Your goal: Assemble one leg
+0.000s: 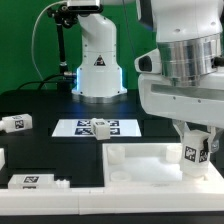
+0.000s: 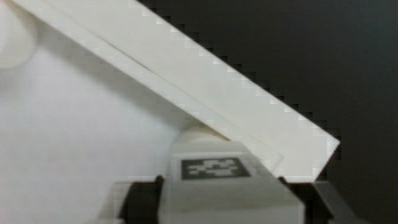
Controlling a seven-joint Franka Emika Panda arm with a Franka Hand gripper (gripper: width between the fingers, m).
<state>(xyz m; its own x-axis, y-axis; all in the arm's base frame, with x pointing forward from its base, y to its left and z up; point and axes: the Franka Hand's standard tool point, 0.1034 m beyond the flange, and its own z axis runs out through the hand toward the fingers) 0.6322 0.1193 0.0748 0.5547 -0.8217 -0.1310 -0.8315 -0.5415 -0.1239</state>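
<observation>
My gripper (image 1: 196, 150) is shut on a leg (image 1: 196, 152), a stubby white block with a black-and-white tag, and holds it upright over the right part of the large flat white tray-like piece (image 1: 140, 160). In the wrist view the leg (image 2: 217, 170) sits between my two dark fingers (image 2: 146, 200), its tagged face showing, right by the raised rim (image 2: 196, 85) of the tray-like piece. Other legs lie loose: one (image 1: 17, 122) at the exterior view's left, one (image 1: 98, 126) on the marker board (image 1: 70, 128), one (image 1: 34, 181) at the front left.
The robot's white base (image 1: 98, 62) stands at the back centre on the black table (image 1: 50, 150). A white cable (image 1: 40, 45) hangs at the back left. A white edge (image 1: 2, 160) shows at the exterior view's left border.
</observation>
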